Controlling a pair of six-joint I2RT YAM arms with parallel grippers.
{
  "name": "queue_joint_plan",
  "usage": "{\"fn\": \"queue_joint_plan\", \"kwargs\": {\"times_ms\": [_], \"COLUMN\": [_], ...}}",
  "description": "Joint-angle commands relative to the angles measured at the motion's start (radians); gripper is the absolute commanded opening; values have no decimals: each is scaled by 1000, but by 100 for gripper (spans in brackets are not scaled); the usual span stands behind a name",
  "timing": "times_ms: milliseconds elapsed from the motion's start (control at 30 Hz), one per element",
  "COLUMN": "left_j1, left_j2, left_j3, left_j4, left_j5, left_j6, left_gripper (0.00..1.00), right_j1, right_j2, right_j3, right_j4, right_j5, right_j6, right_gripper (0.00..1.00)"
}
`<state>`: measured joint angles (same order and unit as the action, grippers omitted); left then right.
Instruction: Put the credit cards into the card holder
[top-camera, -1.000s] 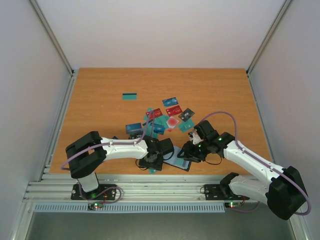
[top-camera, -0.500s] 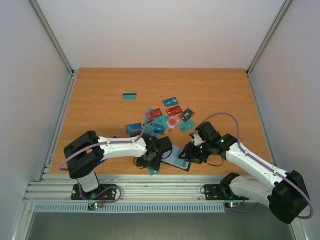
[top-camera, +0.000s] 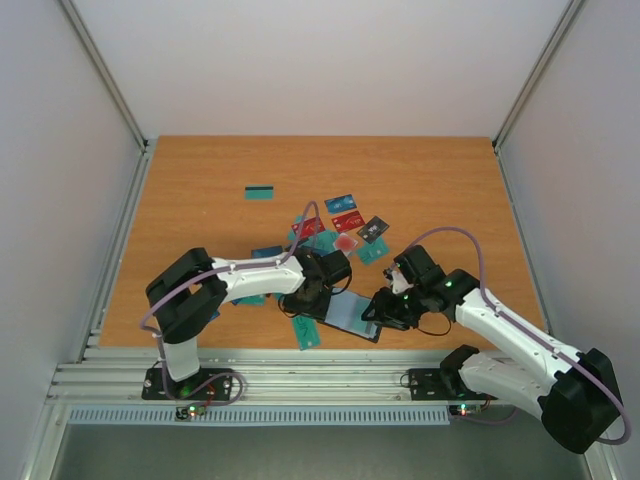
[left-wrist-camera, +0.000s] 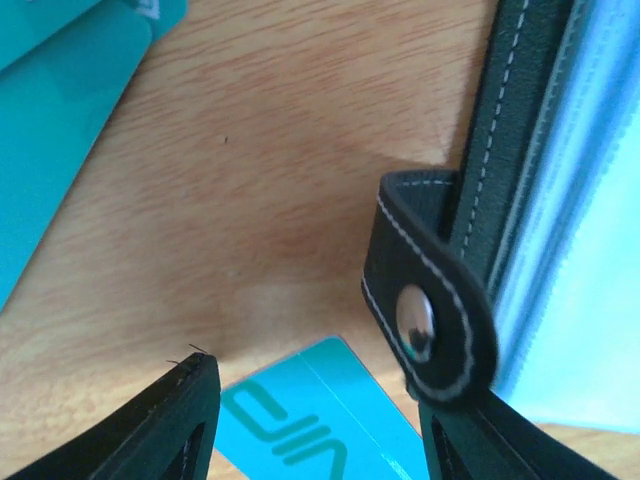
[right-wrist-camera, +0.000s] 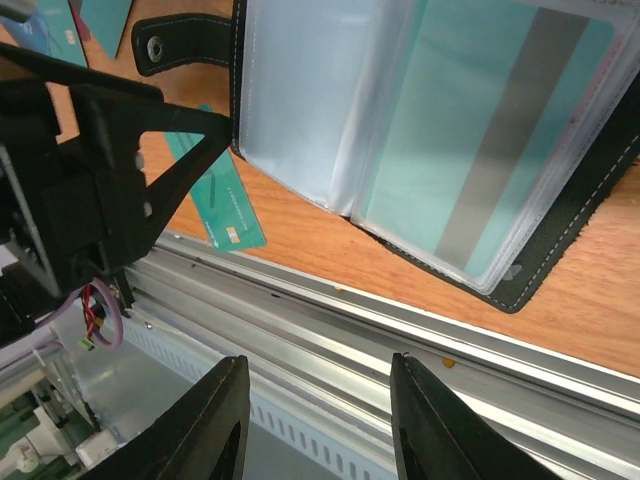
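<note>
Top external shows my left gripper (top-camera: 305, 300) swung in beside the open black stitched card holder (top-camera: 345, 312), jaws wide, empty, like the right gripper (top-camera: 375, 310). A loose teal plastic credit card (top-camera: 307, 333) lies alongside, unsleeved.

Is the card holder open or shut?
Open: the card holder lies spread, clear sleeves showing, snap strap undone.
</note>
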<state>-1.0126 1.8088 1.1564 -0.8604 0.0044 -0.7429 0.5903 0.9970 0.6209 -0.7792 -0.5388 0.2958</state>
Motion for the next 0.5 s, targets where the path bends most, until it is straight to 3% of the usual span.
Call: {"fn": "queue_joint_plan", "kwargs": {"times_ms": [0,467], "left_j1": [8,-17], "left_j2": [40,0], "left_j3": [25,-135], "left_j4": [-8,72], "left_j5": [-1,41], "left_j6": [54,27], "left_gripper": [55,41], "right_j1": [8,7], "right_j2": [-24,-4], "right_j3": [37,30], "right_j4": [-35,-15], "right_j5": [21,17], "right_j6": [-11,-10], "right_gripper": [41,41]}}
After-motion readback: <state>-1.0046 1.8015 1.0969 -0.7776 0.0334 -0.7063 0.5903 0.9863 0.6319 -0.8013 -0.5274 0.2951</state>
